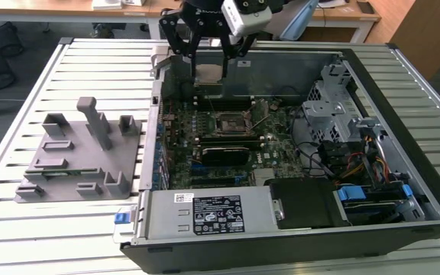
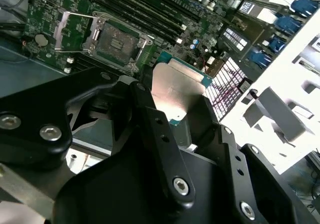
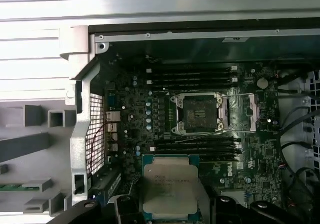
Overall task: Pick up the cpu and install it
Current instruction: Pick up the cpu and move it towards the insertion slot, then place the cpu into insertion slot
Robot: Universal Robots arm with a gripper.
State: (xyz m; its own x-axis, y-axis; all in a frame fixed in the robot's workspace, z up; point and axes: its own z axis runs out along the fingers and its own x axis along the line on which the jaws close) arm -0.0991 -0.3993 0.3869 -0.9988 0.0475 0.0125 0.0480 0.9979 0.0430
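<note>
Grey fixture [image 1: 78, 152]: left of the exterior view, standing on the slatted table [image 1: 21, 229] beside the open computer case [image 1: 426, 189].
Pincer [image 1: 208, 67]: upper middle, above the case's far side, clamped on the cpu.
Cpu [image 1: 209, 75]: held by its edges in the air, silvery plate uncovered.
Socket [image 1: 230, 122]: centre of the motherboard, bracket swung open, well apart from the cpu.

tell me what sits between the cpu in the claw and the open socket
Rows of black memory slots lie between the cpu and the open socket, as seen in the first wrist view.
</note>
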